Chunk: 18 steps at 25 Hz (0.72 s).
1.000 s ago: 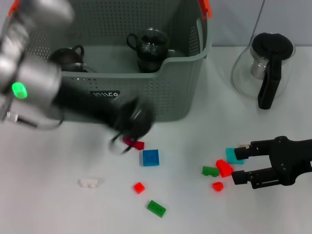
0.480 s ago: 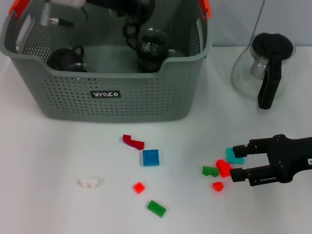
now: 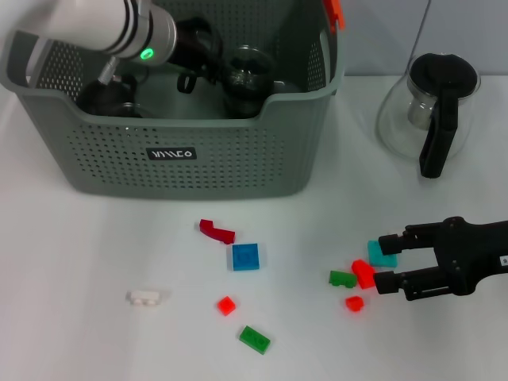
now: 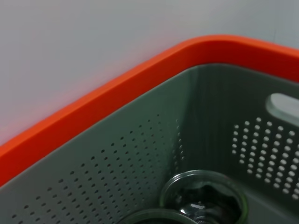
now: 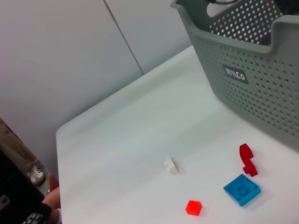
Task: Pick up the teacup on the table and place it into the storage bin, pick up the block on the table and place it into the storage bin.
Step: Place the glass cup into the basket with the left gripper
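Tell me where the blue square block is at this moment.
In the head view, the blue square block lies on the table in front of the storage bin, just beside the dark red curved piece, left of the right pincer.

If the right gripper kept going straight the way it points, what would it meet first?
Most likely the table top beyond the red block: the right gripper points toward the robot's left and down, and it would pass above that block.
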Each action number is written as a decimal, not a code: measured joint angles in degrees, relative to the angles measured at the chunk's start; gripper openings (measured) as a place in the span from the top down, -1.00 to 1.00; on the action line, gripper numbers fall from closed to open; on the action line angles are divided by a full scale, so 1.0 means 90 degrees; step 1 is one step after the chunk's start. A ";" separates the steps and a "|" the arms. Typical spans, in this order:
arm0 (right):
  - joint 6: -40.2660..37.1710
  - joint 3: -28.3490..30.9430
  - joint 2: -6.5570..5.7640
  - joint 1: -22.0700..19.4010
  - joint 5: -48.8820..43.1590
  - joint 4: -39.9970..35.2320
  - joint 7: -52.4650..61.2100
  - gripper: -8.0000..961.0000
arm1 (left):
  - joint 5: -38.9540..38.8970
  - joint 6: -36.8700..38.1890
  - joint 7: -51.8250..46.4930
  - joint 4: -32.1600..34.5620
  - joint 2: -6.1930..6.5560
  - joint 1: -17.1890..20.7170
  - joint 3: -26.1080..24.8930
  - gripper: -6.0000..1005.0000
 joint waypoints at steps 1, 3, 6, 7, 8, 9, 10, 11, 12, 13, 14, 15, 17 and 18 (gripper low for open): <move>0.0001 0.0001 0.0000 0.0001 0.0000 0.0000 0.0001 -0.68 | 0.0085 -0.0099 0.0000 -0.0030 -0.0039 -0.0001 0.0000 0.92; 0.0005 0.0001 0.0000 0.0005 0.0000 0.0000 0.0002 -0.68 | 0.0278 -0.0280 0.0000 -0.0087 -0.0120 -0.0001 0.0004 0.92; 0.0010 -0.0001 0.0000 0.0011 0.0000 0.0000 0.0003 -0.68 | 0.0577 -0.0400 0.0001 -0.0114 -0.0210 0.0003 0.0016 0.92; 0.0010 -0.0002 0.0000 0.0012 0.0000 0.0000 0.0004 -0.68 | 0.0654 -0.0410 0.0001 -0.0117 -0.0231 0.0005 0.0018 0.92; 0.0010 -0.0002 0.0000 0.0012 0.0000 0.0000 0.0004 -0.68 | 0.0734 -0.0419 -0.0005 -0.0119 -0.0258 0.0008 0.0018 0.92; 0.0010 -0.0003 0.0000 0.0012 0.0000 0.0000 0.0004 -0.68 | 0.0801 -0.0425 -0.0029 -0.0118 -0.0284 0.0013 0.0017 0.92; 0.0010 -0.0005 0.0000 0.0012 0.0000 0.0000 0.0004 -0.68 | 0.0843 -0.0433 -0.0105 -0.0102 -0.0301 0.0022 0.0015 0.92; 0.0010 -0.0007 0.0000 0.0012 0.0000 0.0000 0.0004 -0.68 | 0.0850 -0.0434 -0.0137 -0.0094 -0.0306 0.0026 0.0011 0.92; 0.0010 -0.0009 0.0000 0.0012 0.0000 0.0000 0.0004 -0.68 | 0.0853 -0.0430 -0.0213 -0.0075 -0.0309 0.0034 -0.0004 0.92; 0.0010 -0.0012 0.0000 0.0012 0.0000 0.0000 0.0004 -0.68 | 0.0850 -0.0420 -0.0246 -0.0073 -0.0307 0.0038 -0.0016 0.92; 0.0010 -0.0015 0.0000 0.0012 0.0000 0.0000 0.0006 -0.68 | 0.0843 -0.0408 -0.0288 -0.0071 -0.0300 0.0040 -0.0033 0.86; 0.0010 -0.0019 0.0000 0.0011 0.0000 0.0000 0.0008 -0.68 | 0.0838 -0.0402 -0.0341 -0.0071 -0.0286 0.0048 -0.0050 0.79; 0.0009 -0.0026 0.0000 0.0012 0.0000 0.0000 0.0013 -0.68 | 0.0839 -0.0400 -0.0440 -0.0069 -0.0272 0.0065 -0.0059 0.67; 0.0008 -0.0028 0.0000 0.0011 -0.0007 0.0000 0.0014 -0.68 | 0.0842 -0.0400 -0.0481 -0.0055 -0.0267 0.0081 -0.0061 0.61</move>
